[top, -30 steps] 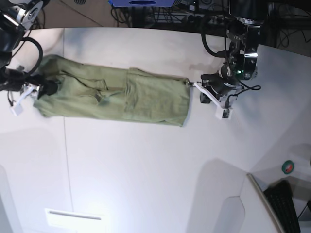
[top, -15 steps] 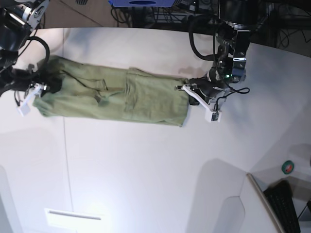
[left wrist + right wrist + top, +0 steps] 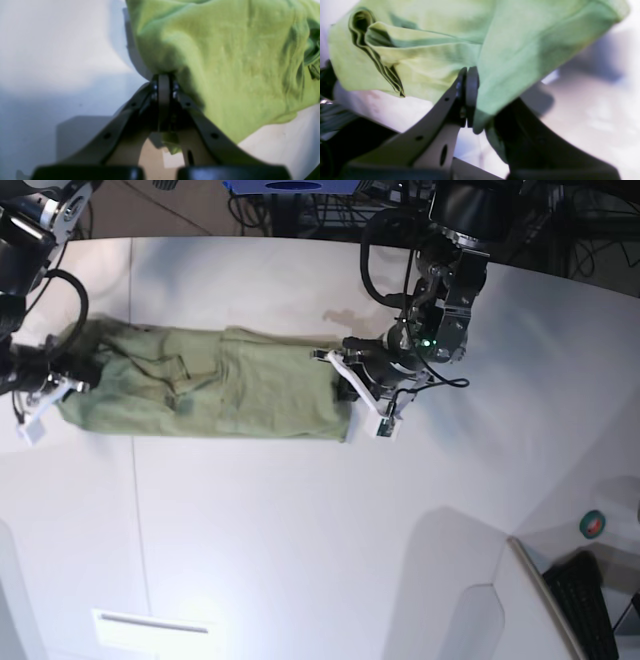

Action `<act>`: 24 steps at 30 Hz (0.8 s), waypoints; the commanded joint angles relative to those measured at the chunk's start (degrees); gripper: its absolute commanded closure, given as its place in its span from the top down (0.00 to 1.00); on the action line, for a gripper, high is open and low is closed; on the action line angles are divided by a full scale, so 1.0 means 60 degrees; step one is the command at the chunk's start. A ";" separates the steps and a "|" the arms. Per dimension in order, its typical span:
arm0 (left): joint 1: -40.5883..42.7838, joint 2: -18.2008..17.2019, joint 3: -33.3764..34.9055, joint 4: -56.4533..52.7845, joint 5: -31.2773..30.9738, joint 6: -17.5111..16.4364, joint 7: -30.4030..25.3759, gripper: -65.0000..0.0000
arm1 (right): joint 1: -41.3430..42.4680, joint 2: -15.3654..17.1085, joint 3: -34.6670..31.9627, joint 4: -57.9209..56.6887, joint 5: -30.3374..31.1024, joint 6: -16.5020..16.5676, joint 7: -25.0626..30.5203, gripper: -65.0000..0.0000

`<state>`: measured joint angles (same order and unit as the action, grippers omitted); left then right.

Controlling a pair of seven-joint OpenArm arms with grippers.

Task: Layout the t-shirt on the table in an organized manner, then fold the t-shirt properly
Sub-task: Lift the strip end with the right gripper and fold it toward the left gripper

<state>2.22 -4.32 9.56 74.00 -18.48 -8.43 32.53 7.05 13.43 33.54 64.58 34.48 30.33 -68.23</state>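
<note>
The olive-green t-shirt [image 3: 220, 385] lies as a long rumpled band across the white table [image 3: 300, 530]. At the band's right end my left gripper [image 3: 350, 388] is shut, empty, against the cloth. In the left wrist view its shut jaws [image 3: 163, 77] press against the t-shirt [image 3: 225, 62], which bulges away above them. My right gripper [image 3: 55, 390] is at the band's left end. In the right wrist view it [image 3: 468, 72] is shut on a layered fold of the t-shirt [image 3: 432, 45], which hangs slightly lifted off the table.
A thin dark seam [image 3: 135, 510] runs down the table left of centre. A white strip [image 3: 150, 625] lies near the front edge. A raised white panel [image 3: 470, 600], a dark keyboard [image 3: 590, 605] and a small green disc [image 3: 592, 525] are at the front right. Cables crowd the back edge.
My right gripper has closed on the shirt's left end. The left arm has pushed the shirt's right end leftward, so the band is shorter and more bunched.
</note>
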 commanded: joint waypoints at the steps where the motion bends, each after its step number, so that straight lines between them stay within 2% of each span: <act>1: -0.0216 -0.0035 -0.0033 0.0187 -0.0078 -0.0039 -0.0140 0.00 | 0.0166 0.0201 -0.0264 0.0571 0.0283 -0.0095 0.0096 0.00; 5: -0.0348 -0.0035 -0.0019 0.0158 -0.0092 -0.0039 -0.0126 0.00 | 0.0093 0.0304 -0.1246 0.1919 0.0297 -0.1047 0.0082 0.00; 8: -0.0362 -0.0050 -0.0033 0.0158 -0.0063 -0.0039 -0.0126 0.00 | 0.0078 0.0304 -0.1934 0.2768 0.0297 -0.2014 -0.0182 0.00; 12: -0.0436 -0.0035 0.0025 0.0129 -0.0034 -0.0039 -0.0126 0.00 | -0.0039 0.0289 -0.2784 0.4087 0.0297 -0.2688 -0.0358 0.00; 15: -0.0494 -0.0035 0.0025 0.0129 -0.0034 -0.0039 -0.0126 0.00 | -0.0127 0.0245 -0.3487 0.4893 0.0312 -0.3523 -0.0358 0.00; 24: -0.0949 0.0038 0.0040 -0.0252 -0.0048 -0.0039 -0.0126 0.00 | -0.0069 -0.0619 -0.5553 0.5259 0.0312 -0.4857 -0.0285 0.00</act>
<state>-2.52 -4.38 9.78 71.57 -18.41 -8.38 32.71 5.37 9.39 -0.08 94.94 35.55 1.34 -70.63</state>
